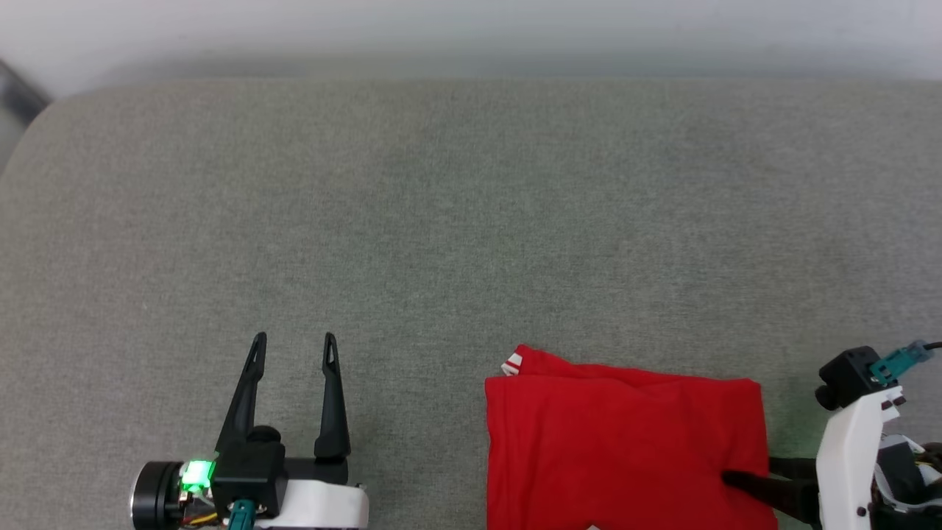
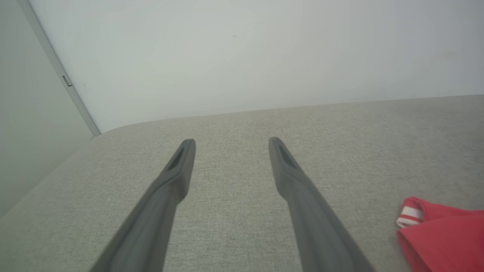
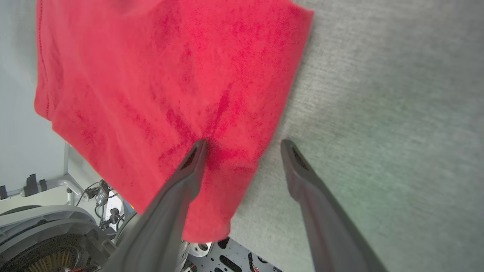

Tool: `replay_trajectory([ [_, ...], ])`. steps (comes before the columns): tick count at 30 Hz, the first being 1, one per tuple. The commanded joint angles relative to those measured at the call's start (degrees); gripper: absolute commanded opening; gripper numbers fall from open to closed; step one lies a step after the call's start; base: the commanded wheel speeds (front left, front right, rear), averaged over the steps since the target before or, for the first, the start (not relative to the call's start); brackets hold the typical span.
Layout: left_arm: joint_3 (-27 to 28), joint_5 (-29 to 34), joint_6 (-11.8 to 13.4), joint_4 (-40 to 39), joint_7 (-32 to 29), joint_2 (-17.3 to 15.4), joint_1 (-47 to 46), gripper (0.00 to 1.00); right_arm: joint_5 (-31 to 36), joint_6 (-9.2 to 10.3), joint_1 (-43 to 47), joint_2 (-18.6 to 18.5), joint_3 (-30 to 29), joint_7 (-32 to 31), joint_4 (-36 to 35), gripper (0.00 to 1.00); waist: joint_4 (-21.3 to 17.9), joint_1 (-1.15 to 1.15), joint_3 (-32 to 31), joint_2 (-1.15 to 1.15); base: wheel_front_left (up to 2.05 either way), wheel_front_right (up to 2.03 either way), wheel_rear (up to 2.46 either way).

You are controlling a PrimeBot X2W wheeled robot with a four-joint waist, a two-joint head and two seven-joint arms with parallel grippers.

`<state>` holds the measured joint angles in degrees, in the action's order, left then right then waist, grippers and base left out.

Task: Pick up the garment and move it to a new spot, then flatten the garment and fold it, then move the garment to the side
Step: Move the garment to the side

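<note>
A grey fabric-covered counter (image 1: 471,221) stands against a pale wall (image 1: 471,29), and the garment (image 1: 625,442) lies folded on it at the near edge, right of centre, with a red-white striped trim (image 1: 513,363) showing at its far left corner. The left gripper (image 1: 294,338) is wide open and empty over bare counter, well left of the garment. The right gripper (image 3: 245,145) is also wide open and grips nothing: one fingertip (image 3: 198,149) rests on the red cloth near the garment's right edge, and the other lies over bare counter just beside that edge.
</note>
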<state>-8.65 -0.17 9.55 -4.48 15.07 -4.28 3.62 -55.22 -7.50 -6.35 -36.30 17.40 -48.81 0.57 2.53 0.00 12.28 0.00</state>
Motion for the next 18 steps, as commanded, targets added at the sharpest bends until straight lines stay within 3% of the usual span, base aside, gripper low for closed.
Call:
replay_trajectory([
  [1,-0.2,0.1,-0.4,-0.1,0.1,0.1,-1.5,1.0,-1.4,0.04,-0.9,1.1,0.6,0.4,0.8,1.0,1.2,0.0,2.5,0.0,0.0,0.0,0.0],
  [7,-0.7,0.1,-0.3,0.0,0.1,0.2,-3.6,1.0,-3.7,0.04,-1.9,3.2,5.0,0.9,2.9,1.0,2.6,0.0,5.2,0.0,0.0,0.0,0.0],
  [11,-1.2,-0.2,0.1,0.5,0.1,0.4,-4.1,1.0,-4.2,0.06,-2.0,2.4,10.3,1.9,4.0,1.0,3.6,0.0,5.6,0.0,0.0,0.0,0.0],
  [12,-1.2,-0.2,0.0,0.5,0.1,0.4,-4.0,1.0,-4.1,0.06,-2.1,2.0,10.9,2.5,3.9,0.36,3.7,0.0,5.4,0.0,0.0,0.0,0.0],
  [13,-1.2,-0.3,0.1,0.6,0.1,0.4,-3.8,1.0,-4.1,0.06,-2.4,1.6,11.3,3.1,3.8,0.0,3.7,0.0,5.1,0.0,0.0,0.0,0.0],
  [18,-0.7,-0.5,0.5,1.2,0.1,0.3,-2.5,1.0,-4.1,0.06,-5.3,-1.8,12.1,7.0,2.2,0.0,3.2,0.0,2.6,0.0,0.0,0.0,0.0],
])
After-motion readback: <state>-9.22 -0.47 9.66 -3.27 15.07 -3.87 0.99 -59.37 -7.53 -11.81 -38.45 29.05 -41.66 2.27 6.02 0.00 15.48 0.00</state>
